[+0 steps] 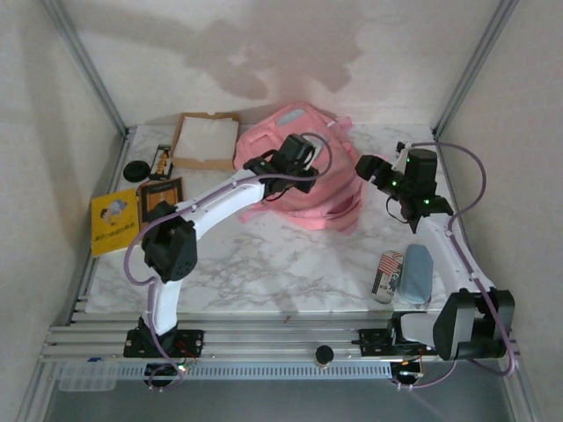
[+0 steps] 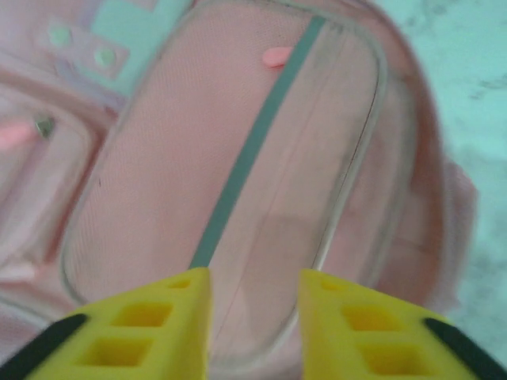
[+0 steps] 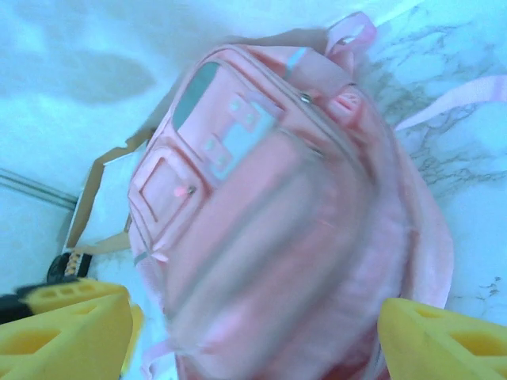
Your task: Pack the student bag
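Student bag (image 1: pixel 339 200): pink, front up at the far middle of the table (image 1: pixel 264 264), long axis roughly far-to-near; left end effector (image 2: pixel 255 277), narrowly parted and empty, hovers directly over it, nearer than the right end effector (image 3: pixel 253 317), spread wide, alongside.

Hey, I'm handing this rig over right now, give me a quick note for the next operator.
The backpack lies toward the back of the table.
Left gripper: open, empty, above its mesh pocket.
Right gripper: open, empty, at its right side.
Done: nothing visibly packed.
Left: yellow book, can, blue pouch lie on the table, likely to go in.
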Controlling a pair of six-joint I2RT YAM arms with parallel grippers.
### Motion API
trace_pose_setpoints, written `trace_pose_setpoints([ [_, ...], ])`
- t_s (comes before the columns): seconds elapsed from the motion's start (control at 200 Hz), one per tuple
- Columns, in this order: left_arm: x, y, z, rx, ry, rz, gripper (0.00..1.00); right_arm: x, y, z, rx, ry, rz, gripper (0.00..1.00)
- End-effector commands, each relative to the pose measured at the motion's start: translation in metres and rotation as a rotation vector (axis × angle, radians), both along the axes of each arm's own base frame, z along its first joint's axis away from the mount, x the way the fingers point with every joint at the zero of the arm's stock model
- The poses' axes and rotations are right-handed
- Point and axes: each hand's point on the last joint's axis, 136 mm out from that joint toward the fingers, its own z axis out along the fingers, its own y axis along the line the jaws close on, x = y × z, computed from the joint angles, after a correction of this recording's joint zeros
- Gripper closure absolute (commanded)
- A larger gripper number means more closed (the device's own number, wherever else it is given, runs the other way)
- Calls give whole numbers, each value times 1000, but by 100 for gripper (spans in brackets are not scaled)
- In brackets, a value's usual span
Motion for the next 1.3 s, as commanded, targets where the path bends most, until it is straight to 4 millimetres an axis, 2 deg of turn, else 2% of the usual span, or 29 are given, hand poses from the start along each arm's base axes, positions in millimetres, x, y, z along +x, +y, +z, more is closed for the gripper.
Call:
trace_pose_setpoints([
  [0.0, -25, 10, 71, -315, 15, 6, 58, -11, 16, -10, -51, 86, 56, 18],
  [0.07, -34, 37, 88, -422, 13, 56, 52, -15, 42, -12, -62, 91, 126, 17],
  [0.1, -36, 52, 89, -452, 17, 92, 50, -18, 54, -14, -61, 99, 154, 17],
  [0.17, -31, 106, 84, -478, 24, 245, 44, -24, 85, -23, -40, 123, 229, 17],
  [0.235, -24, 164, 65, -440, 40, 414, 38, -31, 116, -33, -30, 146, 289, 17],
  [0.3, -21, 224, 36, -394, 99, 578, 36, -39, 152, -43, -21, 171, 348, 17],
  [0.381, -20, 282, 2, -335, 152, 731, 34, -50, 197, -56, -14, 192, 425, 15],
  [0.491, -12, 339, -32, -343, 207, 868, 33, -58, 249, -76, 0, 218, 501, 14],
  [0.531, -8, 359, -44, -314, 214, 922, 32, -68, 274, -82, 0, 218, 550, 14],
  [0.611, 3, 385, -60, -277, 240, 976, 31, -73, 305, -95, -7, 233, 597, 14],
  [0.661, 12, 400, -64, -236, 232, 1013, 29, -76, 322, -100, -12, 236, 624, 14],
  [0.791, 37, 442, -71, -127, 196, 1102, 25, -78, 345, -115, -1, 249, 657, 14],
  [0.906, 55, 476, -77, -81, 177, 1166, 22, -77, 348, -127, 0, 273, 661, 14],
  [1.006, 62, 499, -94, -78, 202, 1215, 20, -78, 347, -132, -17, 281, 664, 14],
  [1.217, 72, 513, -117, -70, 218, 1240, 16, -80, 342, -140, -41, 302, 660, 14],
  [1.292, 75, 510, -128, -78, 248, 1225, 16, -81, 342, -141, -43, 308, 659, 14],
])
